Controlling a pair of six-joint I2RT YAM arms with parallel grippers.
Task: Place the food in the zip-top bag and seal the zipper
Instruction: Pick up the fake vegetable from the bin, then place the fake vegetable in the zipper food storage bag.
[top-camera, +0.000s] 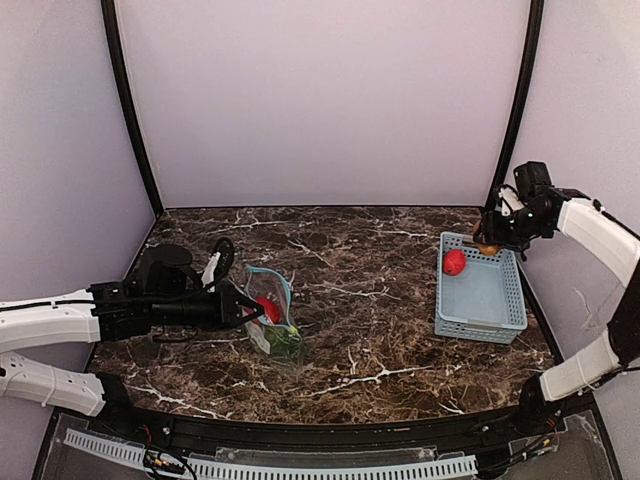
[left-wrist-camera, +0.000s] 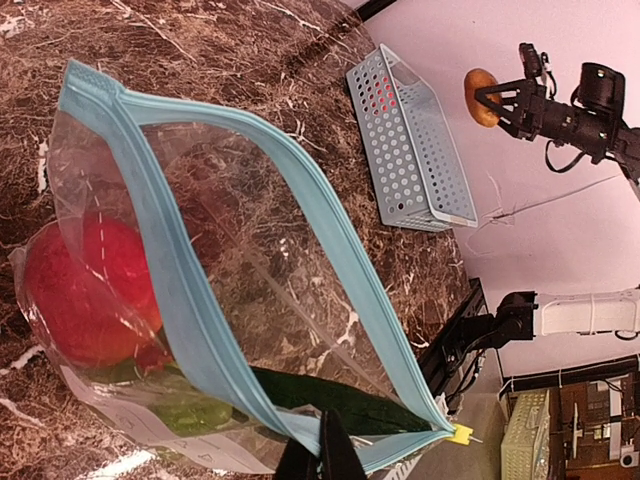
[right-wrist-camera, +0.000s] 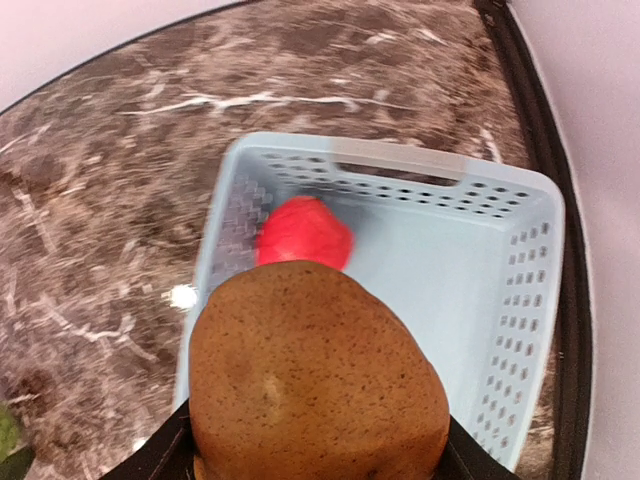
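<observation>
The clear zip-top bag (top-camera: 272, 315) lies left of centre with its mouth held open. Its teal-blue zipper (left-wrist-camera: 170, 260) spreads in two strips. Inside are a round red fruit (left-wrist-camera: 85, 290), a long dark-green vegetable and a lighter green item. My left gripper (left-wrist-camera: 322, 455) is shut on the near zipper strip (top-camera: 245, 306). My right gripper (top-camera: 490, 243) is shut on the brown-orange oval fruit (right-wrist-camera: 315, 375) and holds it above the far edge of the basket. The fruit also shows in the left wrist view (left-wrist-camera: 481, 97). A second red fruit (top-camera: 455, 262) lies in the basket.
The light-blue plastic basket (top-camera: 485, 300) stands at the right of the marble table, near the right wall and black frame post. Purple walls enclose the back and sides. A black rail runs along the near edge.
</observation>
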